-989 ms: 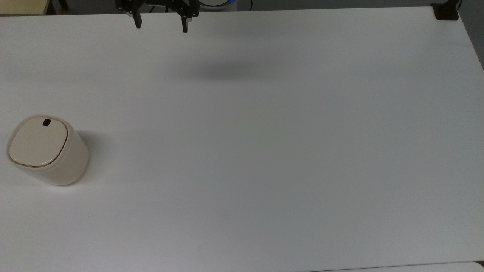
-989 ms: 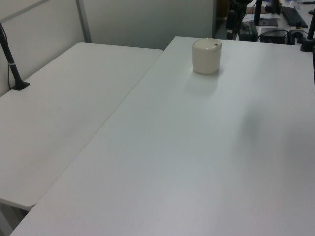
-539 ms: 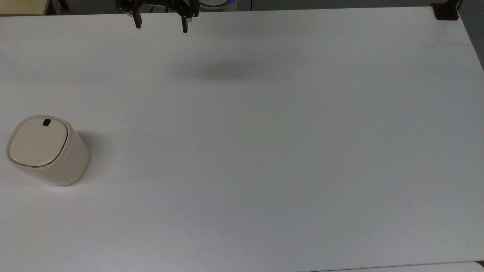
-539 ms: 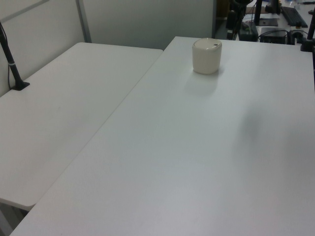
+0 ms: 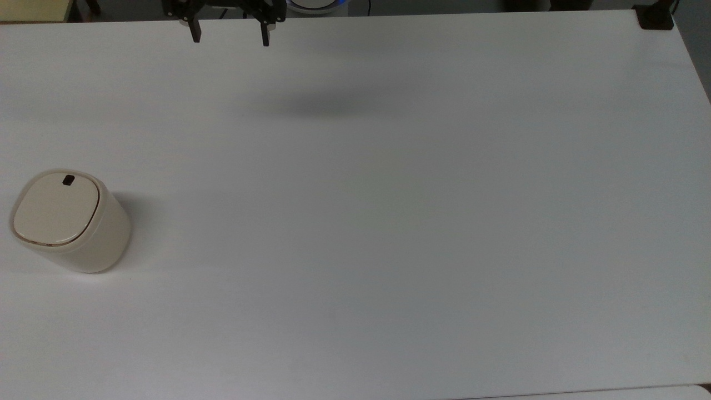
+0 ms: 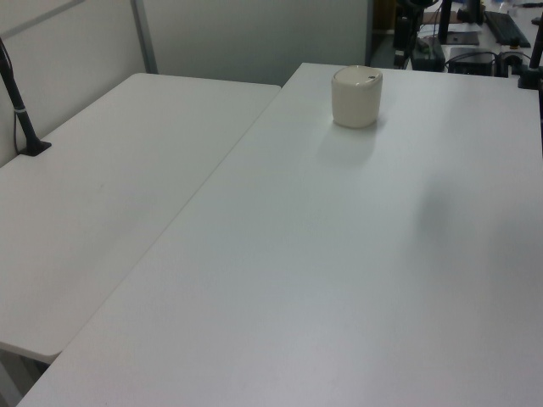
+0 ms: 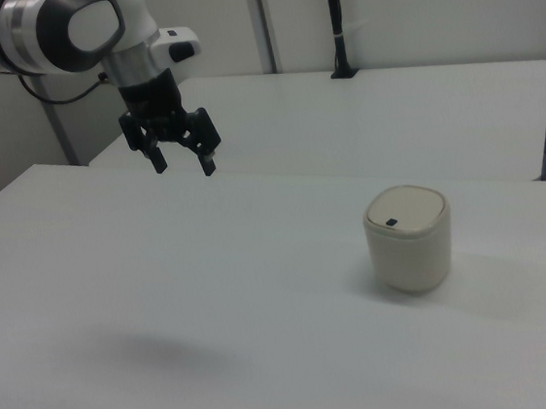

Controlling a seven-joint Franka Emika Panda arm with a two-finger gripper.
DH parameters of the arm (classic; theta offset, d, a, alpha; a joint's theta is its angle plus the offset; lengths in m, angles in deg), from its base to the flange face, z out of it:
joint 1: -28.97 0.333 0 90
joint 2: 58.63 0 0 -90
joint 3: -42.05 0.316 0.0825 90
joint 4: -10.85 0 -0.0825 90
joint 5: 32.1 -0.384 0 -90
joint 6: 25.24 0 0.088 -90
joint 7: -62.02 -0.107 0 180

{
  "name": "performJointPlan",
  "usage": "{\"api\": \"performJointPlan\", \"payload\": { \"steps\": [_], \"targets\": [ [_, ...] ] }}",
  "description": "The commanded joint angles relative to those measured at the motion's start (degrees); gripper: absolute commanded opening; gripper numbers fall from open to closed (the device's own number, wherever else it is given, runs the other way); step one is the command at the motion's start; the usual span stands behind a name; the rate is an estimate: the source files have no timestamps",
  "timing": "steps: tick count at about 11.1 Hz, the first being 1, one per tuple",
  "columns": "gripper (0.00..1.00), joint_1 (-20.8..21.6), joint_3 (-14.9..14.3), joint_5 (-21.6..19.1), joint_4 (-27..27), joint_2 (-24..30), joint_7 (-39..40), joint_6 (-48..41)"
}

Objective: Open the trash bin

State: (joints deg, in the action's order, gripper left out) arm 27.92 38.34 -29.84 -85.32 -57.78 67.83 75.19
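Right view: the bin [image 7: 408,238] stands upright on the white table [image 7: 215,298] at the right view's right, lid [image 7: 407,212] closed flat, black button [image 7: 391,220] on top. Farther back, at the right view's left, the gripper [image 7: 182,165] hangs above the table, fingers spread open and empty, well apart from the bin. Top view: bin [image 5: 69,220] near the top view's left edge; gripper [image 5: 229,37] at the far edge.

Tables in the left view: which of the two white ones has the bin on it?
The right table, on the left view's right: the bin stands near its far end. The left table holds a black post instead.
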Motion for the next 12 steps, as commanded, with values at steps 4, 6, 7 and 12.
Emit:
{"api": "performJointPlan", "payload": {
  "steps": [4, 6, 7, 12],
  "targets": [
    [0.84, -6.85, 0.37, -0.58, 0.19, -1.20, 4.66, 10.97],
    [0.51, -9.57, 0.02, -0.67, 0.28, -3.74, 0.29, 19.92],
    [0.29, -10.37, -0.25, -0.85, 0.19, -5.40, -3.92, 25.72],
    [0.00, -14.24, -2.27, -5.47, -0.16, -15.69, -14.51, 45.71]
  ]
}}
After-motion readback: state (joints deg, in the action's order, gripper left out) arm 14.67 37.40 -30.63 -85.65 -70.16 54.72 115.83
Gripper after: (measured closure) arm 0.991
